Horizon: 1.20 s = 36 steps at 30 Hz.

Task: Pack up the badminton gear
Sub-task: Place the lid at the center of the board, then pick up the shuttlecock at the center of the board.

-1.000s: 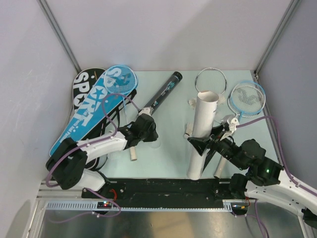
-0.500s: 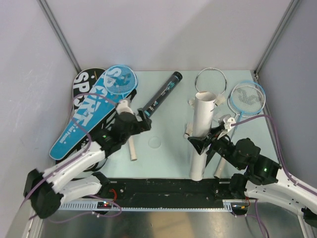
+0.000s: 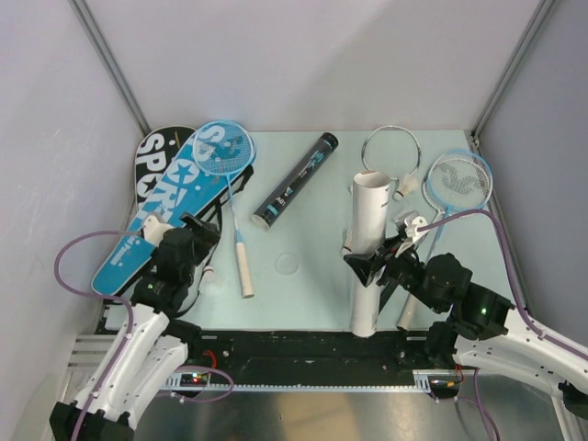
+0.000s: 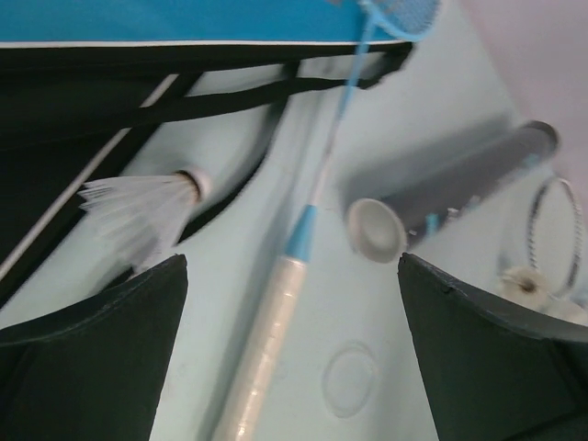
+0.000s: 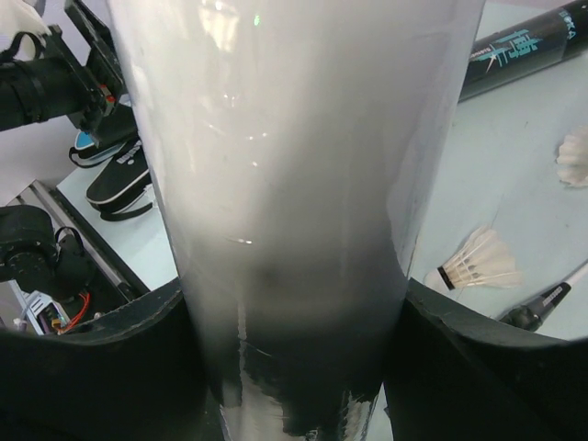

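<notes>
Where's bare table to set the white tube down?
Front centre, between the left racket's grip and the white tube: bare except a small clear disc. Smaller gap behind, between black tube and silver racket. Crowded: covers at left; shuttlecocks, right racket.

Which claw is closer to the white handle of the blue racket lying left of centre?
Left. The left claw, open, sits just left of the racket handle; the right claw grips the white tube well off to its right.
</notes>
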Tool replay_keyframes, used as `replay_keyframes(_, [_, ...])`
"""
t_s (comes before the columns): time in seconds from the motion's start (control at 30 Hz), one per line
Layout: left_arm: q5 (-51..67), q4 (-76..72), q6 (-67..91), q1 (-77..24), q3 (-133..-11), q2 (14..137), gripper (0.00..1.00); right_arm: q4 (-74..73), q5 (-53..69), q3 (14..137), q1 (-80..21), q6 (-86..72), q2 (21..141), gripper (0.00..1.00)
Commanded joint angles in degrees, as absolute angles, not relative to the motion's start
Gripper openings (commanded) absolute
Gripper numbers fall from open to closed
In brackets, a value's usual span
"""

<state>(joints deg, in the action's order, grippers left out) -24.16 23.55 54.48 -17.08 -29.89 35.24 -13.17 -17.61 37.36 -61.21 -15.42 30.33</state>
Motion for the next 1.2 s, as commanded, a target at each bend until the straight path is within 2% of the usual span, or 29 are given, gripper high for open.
replay_keyframes(0.0, [-24.0,27.4,56.3,-11.5,-29.8,36.2,1.0,-9.3,-17.5,37.9,-61.6,-16.0,29.6,0.43])
replay_keyframes(0.1, [-23.7,29.3,55.7,-8.1,-30.2,37.2,0.99,-9.9,-17.2,37.8,-61.6,-16.1,29.2,0.43])
replay_keyframes(0.2, [-22.7,29.6,57.8,-5.8,-28.9,38.6,0.94,-9.9,-17.3,37.5,-61.5,-16.3,28.9,0.43])
replay_keyframes(0.4, [-19.6,28.2,61.0,-4.0,-26.8,43.4,0.78,-9.4,-16.1,37.3,-61.6,-16.3,29.2,0.43])
replay_keyframes(0.47, [-20.0,26.8,62.1,-3.9,-25.9,44.7,0.68,-9.2,-15.6,37.3,-61.6,-16.4,29.6,0.42])
replay_keyframes(0.53, [-20.0,24.6,63.1,-3.9,-24.6,45.5,0.63,-9.2,-15.2,37.3,-61.5,-16.6,29.9,0.42])
replay_keyframes(0.9, [-18.9,11.7,64.2,-3.8,-23.2,53.6,0.56,-7.3,-12.1,36.1,-61.6,-17.0,28.3,0.42])
replay_keyframes(1.17, [-18.1,10.4,62.4,-3.7,-23.1,53.8,0.32,-8.6,-11.9,36.0,-61.6,-16.4,27.3,0.42])
